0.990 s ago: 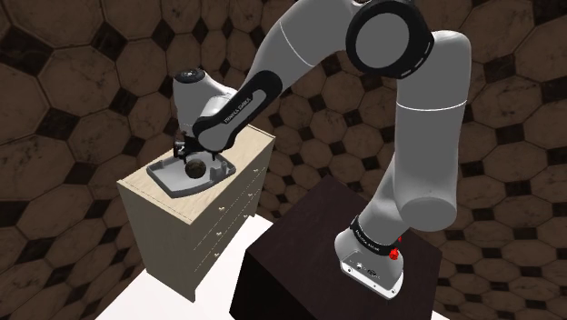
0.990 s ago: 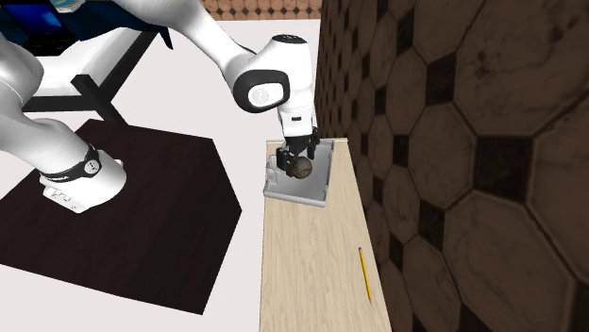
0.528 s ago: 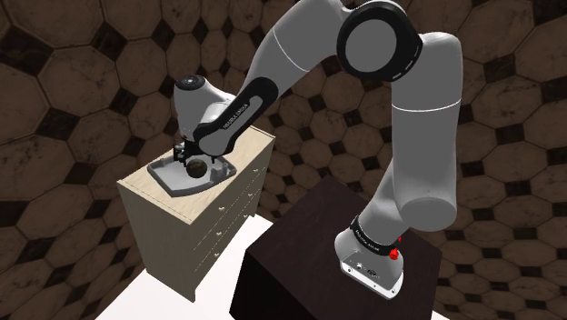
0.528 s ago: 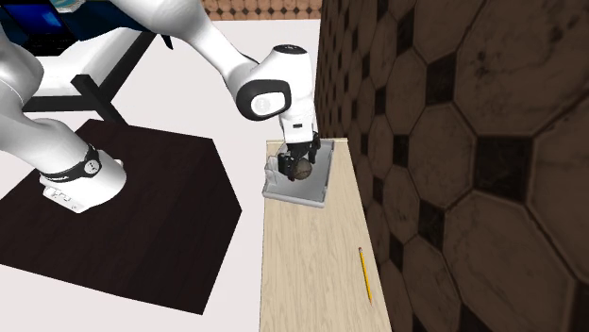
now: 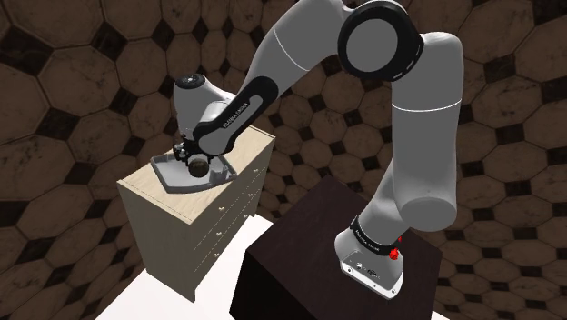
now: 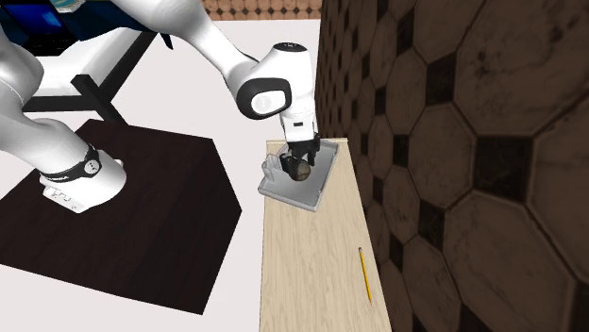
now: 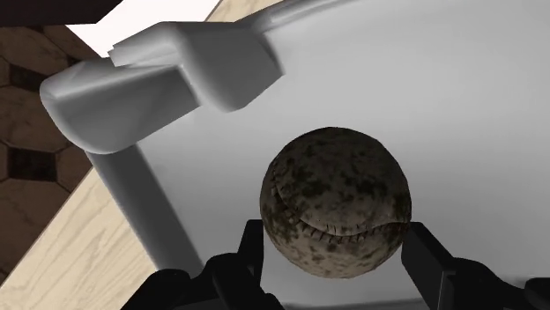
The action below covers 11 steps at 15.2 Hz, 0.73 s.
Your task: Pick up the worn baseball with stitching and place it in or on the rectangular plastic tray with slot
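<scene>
**Ball was at the tray; the let-go was still yours to make**

You had the gripper (image 7: 337, 234) down inside the tray (image 7: 458, 106) with the baseball (image 7: 337, 204) between its 2 black fingers (image 7: 253, 251). In the wrist view each finger sat against 1 flank of the ball, so I judged the gripper to be clasping it rather than let go, though the contact was close enough that a slight gap could not be ruled out. The ball was brown, mottled and scuffed, with its seam curving across the face turned toward the camera.

The grey tray lay on the light wood top of the chest of drawers (image 5: 211, 227), at the end nearer the stand (image 5: 309, 245). In the second exterior view it sat skewed to the top's edges, with 1 corner close to the edge. Its raised block (image 7: 176, 75) stood just beside the ball, apart from it. I could not tell whether the ball rested on the tray floor or hung just above it.

By my reading, the pickup and the carry were done and the ball was already within the tray's walls. What remained was to open the fingers and lift the hand straight out. The ball might roll once freed, but the rim looked able to stop it. A yellow pencil (image 6: 363, 273) lay well apart, farther along the top, and played no part.
</scene>
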Available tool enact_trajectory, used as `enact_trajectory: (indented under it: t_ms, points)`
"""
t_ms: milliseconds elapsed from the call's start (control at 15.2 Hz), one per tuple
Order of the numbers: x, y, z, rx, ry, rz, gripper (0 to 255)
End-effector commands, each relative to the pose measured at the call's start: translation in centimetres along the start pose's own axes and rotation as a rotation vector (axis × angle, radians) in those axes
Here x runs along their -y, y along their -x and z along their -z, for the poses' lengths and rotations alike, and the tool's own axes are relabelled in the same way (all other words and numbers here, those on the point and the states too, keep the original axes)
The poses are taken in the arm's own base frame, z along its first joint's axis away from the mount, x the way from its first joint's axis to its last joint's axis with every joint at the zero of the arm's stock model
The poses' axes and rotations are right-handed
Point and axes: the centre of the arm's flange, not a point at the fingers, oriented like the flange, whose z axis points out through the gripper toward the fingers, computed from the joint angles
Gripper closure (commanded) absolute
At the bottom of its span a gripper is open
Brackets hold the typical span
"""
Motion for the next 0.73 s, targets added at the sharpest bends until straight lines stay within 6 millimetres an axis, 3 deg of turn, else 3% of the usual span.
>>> enact_trajectory:
  t_ms: [0, 198, 660]
  points:
    - [-0.5, 0.1, -0.6, 0.010, 0.016, -0.001, 255]
    - [-0.4, 0.1, -1.1, 0.010, 0.016, -0.001, 255]
    - [-0.6, -0.5, 2.4, 0.010, 0.016, 0.000, 255]
